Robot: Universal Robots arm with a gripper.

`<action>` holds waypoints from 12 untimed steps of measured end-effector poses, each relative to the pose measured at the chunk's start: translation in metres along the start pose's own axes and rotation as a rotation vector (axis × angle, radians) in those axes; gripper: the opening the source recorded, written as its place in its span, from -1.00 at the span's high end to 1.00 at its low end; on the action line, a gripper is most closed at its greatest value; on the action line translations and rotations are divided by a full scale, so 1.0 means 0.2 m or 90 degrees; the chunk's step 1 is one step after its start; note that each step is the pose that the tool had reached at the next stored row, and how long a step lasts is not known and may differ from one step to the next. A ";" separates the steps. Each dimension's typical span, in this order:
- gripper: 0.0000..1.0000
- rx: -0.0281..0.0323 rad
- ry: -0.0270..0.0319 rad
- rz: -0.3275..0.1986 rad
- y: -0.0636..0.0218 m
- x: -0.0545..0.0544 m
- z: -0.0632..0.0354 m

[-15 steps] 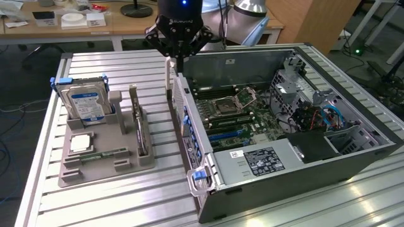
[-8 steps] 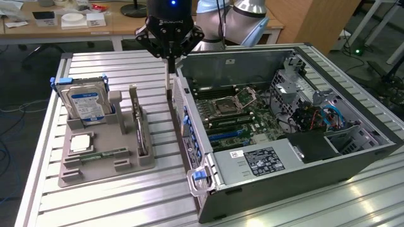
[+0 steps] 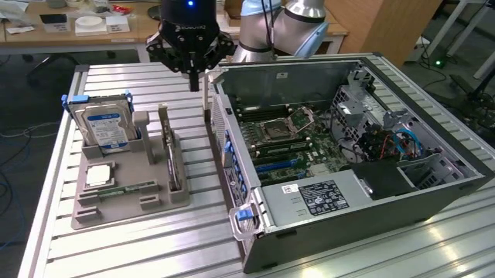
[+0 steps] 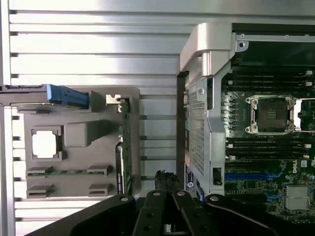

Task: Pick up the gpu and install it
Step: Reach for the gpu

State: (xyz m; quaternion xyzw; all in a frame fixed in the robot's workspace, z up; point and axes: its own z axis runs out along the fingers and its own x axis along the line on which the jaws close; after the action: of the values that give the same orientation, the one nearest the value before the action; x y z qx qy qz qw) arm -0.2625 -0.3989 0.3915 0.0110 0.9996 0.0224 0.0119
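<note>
The gpu [image 3: 171,162] stands on edge in a slot of the grey holder tray [image 3: 131,204], its pale bracket end pointing up, with the hard drive [image 3: 106,128] on the tray toward the exterior view's left. It looks light and stiff but fragile: a thin bare board that is best taken by its upper edge or near the bracket, not by the cooler or the contacts (a skewed pull could jam it in the slot). The gripper [image 3: 193,86] hovers above the gap between tray and computer case [image 3: 363,223], its fingers pressed together on nothing. A processor chip [image 3: 99,174] and a memory stick [image 3: 124,189] lie low on the tray, clear of the card. The case's near wall rises between the tray and the motherboard [image 3: 294,145].
</note>
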 end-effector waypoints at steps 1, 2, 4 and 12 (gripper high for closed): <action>0.79 -0.0001 0.0000 -0.001 0.000 0.02 0.000; 0.79 -0.0001 0.0001 -0.002 -0.001 0.03 0.000; 0.79 -0.0001 0.0002 -0.004 -0.002 0.06 0.000; 0.79 -0.0002 0.0004 -0.008 -0.005 0.22 -0.002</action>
State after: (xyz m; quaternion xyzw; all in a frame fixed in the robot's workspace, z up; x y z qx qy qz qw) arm -0.3063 -0.3989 0.3907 0.0044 0.9997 0.0225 0.0118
